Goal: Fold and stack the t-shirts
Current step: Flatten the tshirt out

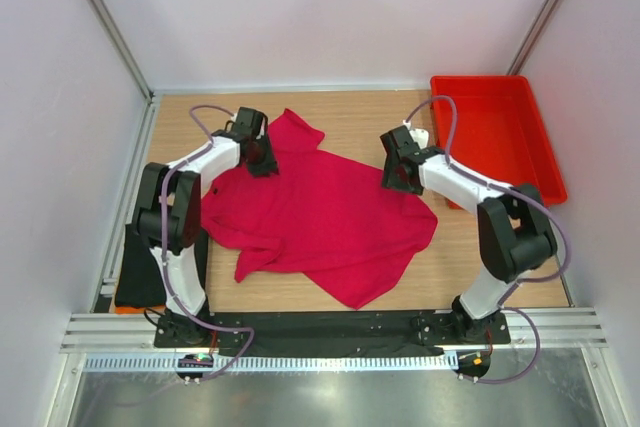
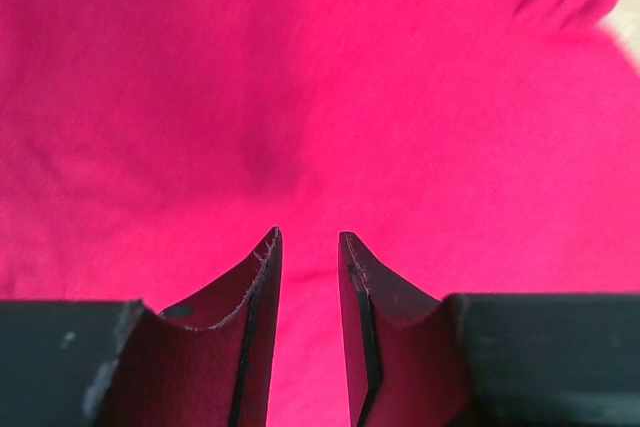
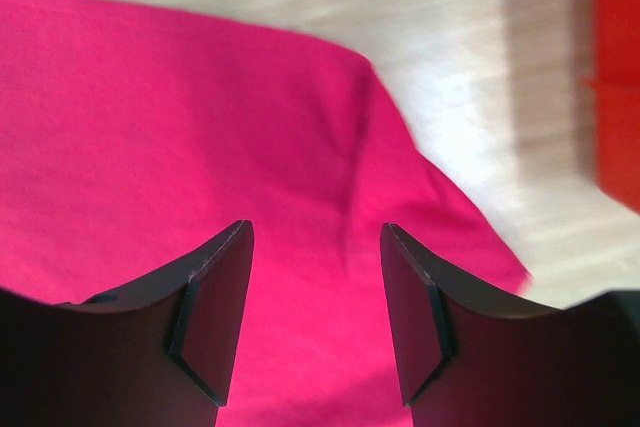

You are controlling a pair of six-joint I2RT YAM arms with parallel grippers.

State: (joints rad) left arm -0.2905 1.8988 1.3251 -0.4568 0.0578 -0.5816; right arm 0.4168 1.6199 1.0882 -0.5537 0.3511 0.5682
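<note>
Two slender arms, left arm and right arm, each built of glossy white shells set between chunky black joint housings. Both bolted upright onto one long black mounting plate, one near each end of it. Thin lilac-grey cable looped off each wrist and trailing down to the plate, then curling just in front of it. Left gripper and right gripper black throughout, with boxy bodies. Flat dark fingers tapering to pointed tips, thin pads on the inner faces; left pads dark along their edges, right pads clean.
</note>
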